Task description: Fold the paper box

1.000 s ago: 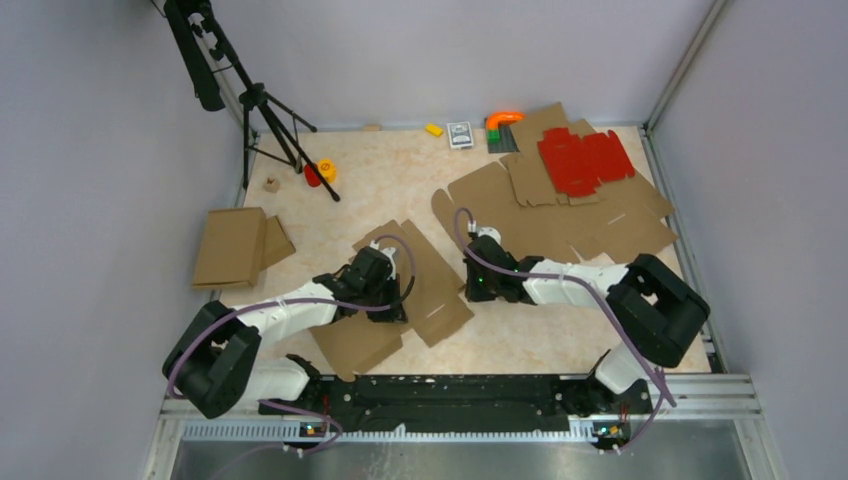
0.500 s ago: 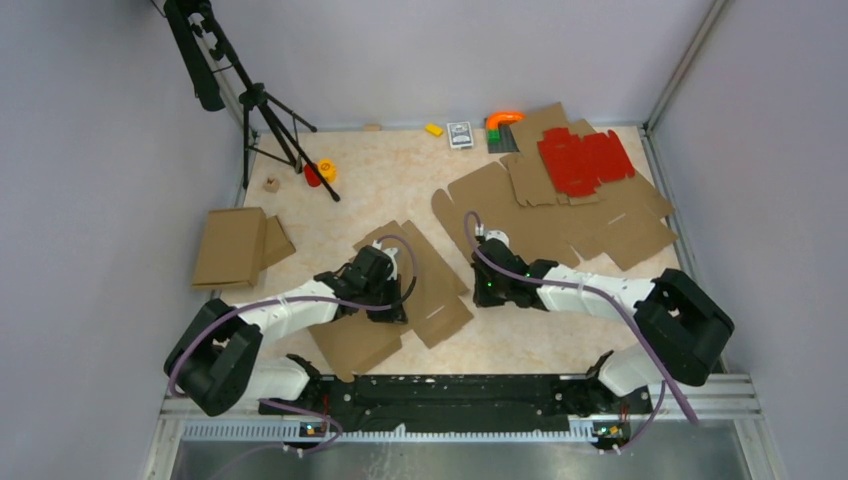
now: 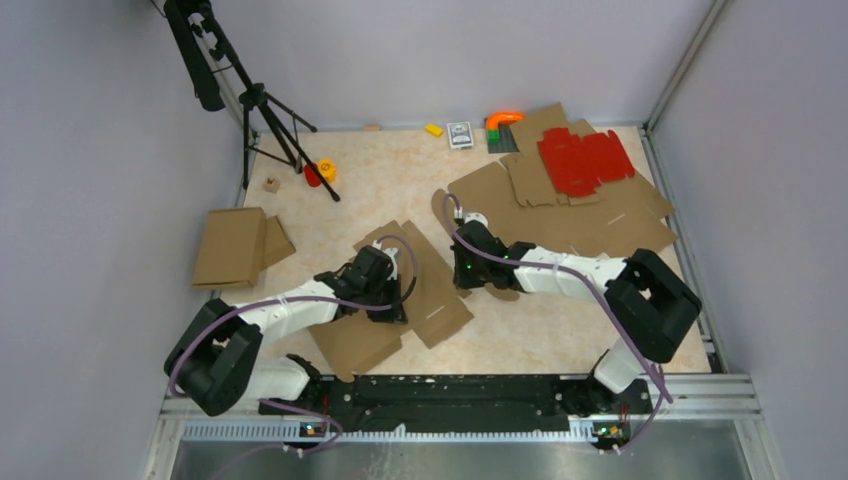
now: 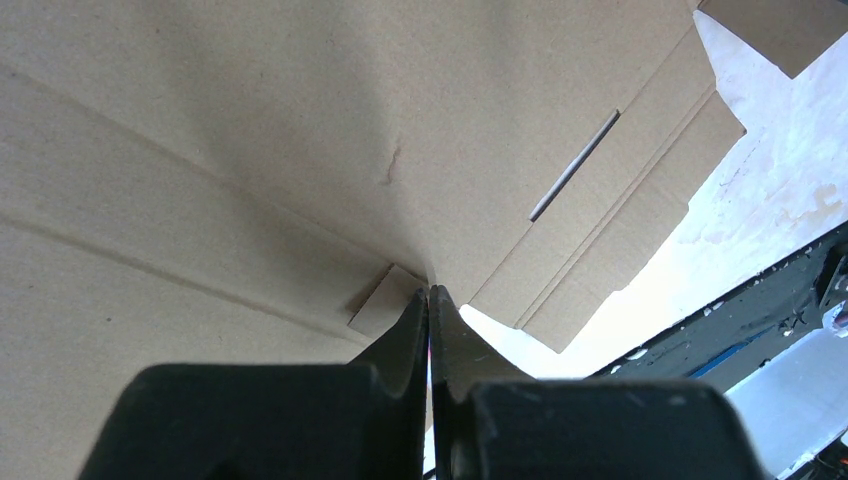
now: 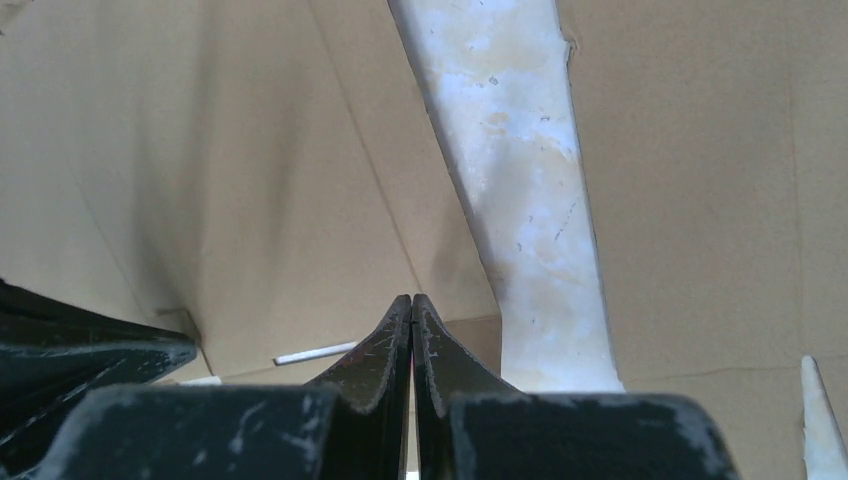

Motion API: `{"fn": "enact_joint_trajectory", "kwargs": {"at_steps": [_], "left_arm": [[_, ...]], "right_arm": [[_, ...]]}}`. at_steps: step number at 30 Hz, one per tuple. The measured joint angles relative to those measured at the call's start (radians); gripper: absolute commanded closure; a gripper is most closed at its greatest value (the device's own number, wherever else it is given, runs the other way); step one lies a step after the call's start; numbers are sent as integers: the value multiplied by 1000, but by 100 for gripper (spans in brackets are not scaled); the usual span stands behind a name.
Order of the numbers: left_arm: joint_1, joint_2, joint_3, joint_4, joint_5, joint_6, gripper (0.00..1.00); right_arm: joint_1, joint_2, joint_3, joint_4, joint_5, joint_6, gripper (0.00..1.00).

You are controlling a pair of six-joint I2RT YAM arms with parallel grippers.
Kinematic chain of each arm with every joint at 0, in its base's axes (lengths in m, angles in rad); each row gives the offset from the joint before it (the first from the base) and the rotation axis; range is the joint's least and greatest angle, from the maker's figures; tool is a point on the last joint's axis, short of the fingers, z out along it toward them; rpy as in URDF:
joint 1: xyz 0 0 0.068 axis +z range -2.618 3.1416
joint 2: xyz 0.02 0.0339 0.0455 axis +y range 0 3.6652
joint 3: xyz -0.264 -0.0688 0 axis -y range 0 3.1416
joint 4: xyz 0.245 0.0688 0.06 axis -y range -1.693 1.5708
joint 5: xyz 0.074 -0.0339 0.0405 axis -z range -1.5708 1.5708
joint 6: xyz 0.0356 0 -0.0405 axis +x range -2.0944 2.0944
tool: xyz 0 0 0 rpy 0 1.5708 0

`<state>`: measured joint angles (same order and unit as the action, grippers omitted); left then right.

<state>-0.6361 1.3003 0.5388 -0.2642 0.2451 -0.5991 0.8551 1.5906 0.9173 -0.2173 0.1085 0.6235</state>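
Two arms, overhead, meet at the paper box (image 3: 437,290), lying at lower centre of frame. Left wrist — left gripper (image 4: 429,297) pressed together, tips against a crease; early creasing, I judge. Right wrist — right gripper (image 5: 411,302) also pressed together, empty; next I'd nudge a panel upward.

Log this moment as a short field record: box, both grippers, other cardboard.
paper box: lying open at centre, not yet formed
left gripper: shut, tips at a crease of the box
right gripper: shut, by the box's right edge, holding nothing
red sheet: on the brown cardboard pile, far right
folded cardboard: far left
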Motion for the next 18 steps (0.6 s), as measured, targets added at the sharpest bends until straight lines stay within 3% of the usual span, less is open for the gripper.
{"fn": "enact_joint_trajectory", "kwargs": {"at_steps": [4, 9, 10, 18], "left_arm": [[0, -1, 0, 0, 0, 0, 100], [0, -2, 0, -2, 0, 0, 100], [0, -2, 0, -2, 0, 0, 100], [-5, -26, 43, -91, -5, 0, 76]], "right_arm": [[-1, 41, 14, 0, 0, -9, 100], [-5, 29, 13, -22, 7, -24, 75], [-9, 12, 11, -33, 10, -28, 75], [-21, -249, -122, -43, 25, -12, 74]]}}
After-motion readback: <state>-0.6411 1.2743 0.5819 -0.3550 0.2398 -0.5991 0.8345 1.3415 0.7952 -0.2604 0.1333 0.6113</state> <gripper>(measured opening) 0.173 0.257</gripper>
